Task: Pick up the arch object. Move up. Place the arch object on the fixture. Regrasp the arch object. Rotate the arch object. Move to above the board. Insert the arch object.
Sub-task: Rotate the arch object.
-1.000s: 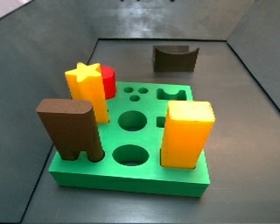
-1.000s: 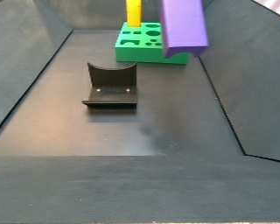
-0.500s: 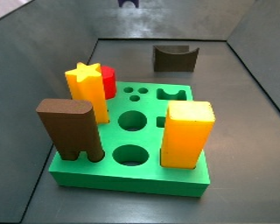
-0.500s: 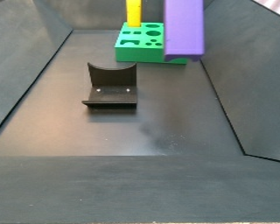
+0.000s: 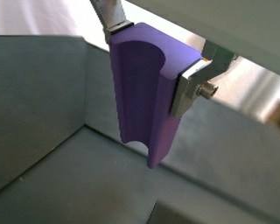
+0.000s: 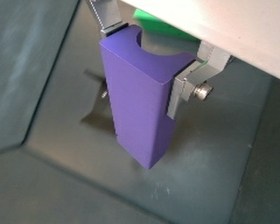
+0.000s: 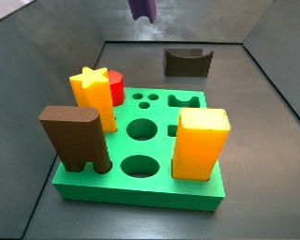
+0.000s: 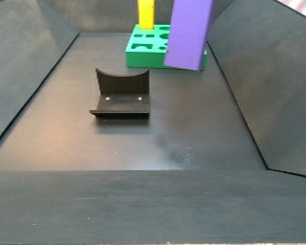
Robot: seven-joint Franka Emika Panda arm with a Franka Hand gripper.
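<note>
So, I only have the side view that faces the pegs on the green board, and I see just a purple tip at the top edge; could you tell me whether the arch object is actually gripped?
Observer: Yes. In both wrist views the gripper has its silver fingers clamped on the upper part of the arch object, which hangs upright.
Operator: Thank you. Is it above the fixture yet?
Observer: In a side view the arch object hangs off the floor, beside the fixture, towards the board.
Operator: And is the fixture unoccupied?
Observer: Yes, that view shows nothing resting on it.
</note>
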